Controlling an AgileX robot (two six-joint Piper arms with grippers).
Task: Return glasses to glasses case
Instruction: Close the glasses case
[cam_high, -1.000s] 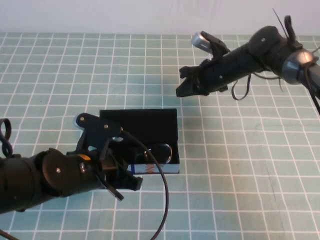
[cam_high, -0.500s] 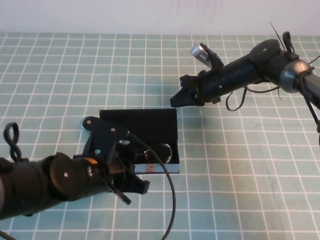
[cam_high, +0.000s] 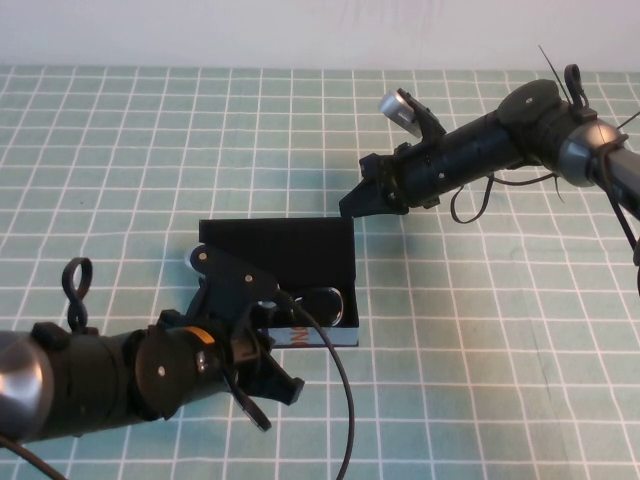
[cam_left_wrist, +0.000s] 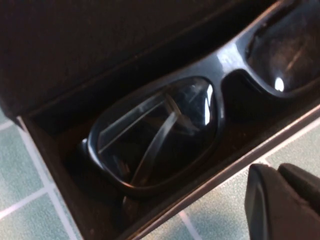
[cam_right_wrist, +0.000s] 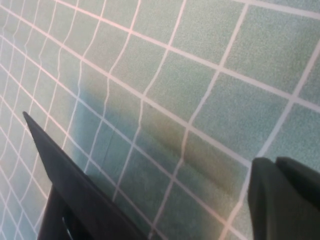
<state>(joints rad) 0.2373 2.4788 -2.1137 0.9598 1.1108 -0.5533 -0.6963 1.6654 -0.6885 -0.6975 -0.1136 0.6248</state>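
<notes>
The glasses (cam_left_wrist: 165, 130) lie inside the glasses case (cam_high: 300, 255), lenses up, folded temples visible through the near lens in the left wrist view; the frame sits along the front wall. The case stands open at table centre, lid (cam_high: 275, 232) lying back toward 12 o'clock. Left gripper (cam_high: 262, 385) now sits at 7 o'clock of the case, having slid back and down from over the front edge across the last second; it holds nothing, though how far apart its fingers stand I cannot tell. Right gripper (cam_high: 352, 205) has dropped toward the lid's far right corner, at 1 o'clock of the case, tip just beside it, fingers closed together and empty (placement looks done). Judgement: lid closing comes next, likely by the right arm.
</notes>
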